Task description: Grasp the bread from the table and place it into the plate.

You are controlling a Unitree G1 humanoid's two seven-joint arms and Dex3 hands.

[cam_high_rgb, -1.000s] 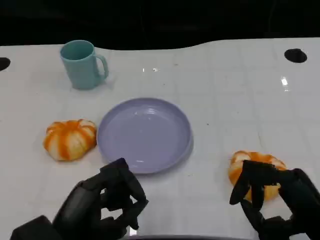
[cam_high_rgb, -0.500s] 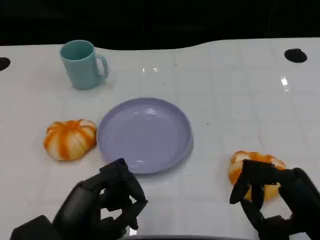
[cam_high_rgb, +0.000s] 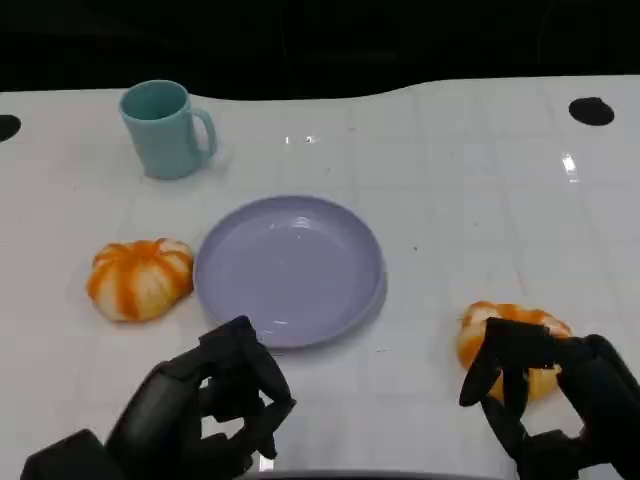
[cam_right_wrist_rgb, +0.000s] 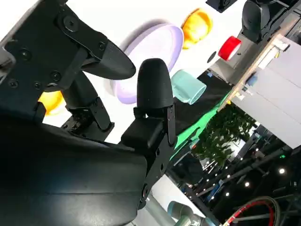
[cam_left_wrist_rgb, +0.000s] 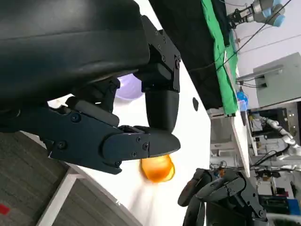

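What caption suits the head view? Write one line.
Right hand poised over a bread roll beside the empty purple plate.

1. No text, label, brand, number or sign is showing legibly in any view.
2. The mug (cam_high_rgb: 166,129), at 11 o'clock from the plate (cam_high_rgb: 290,270), is showing no print, and neither is the plate.
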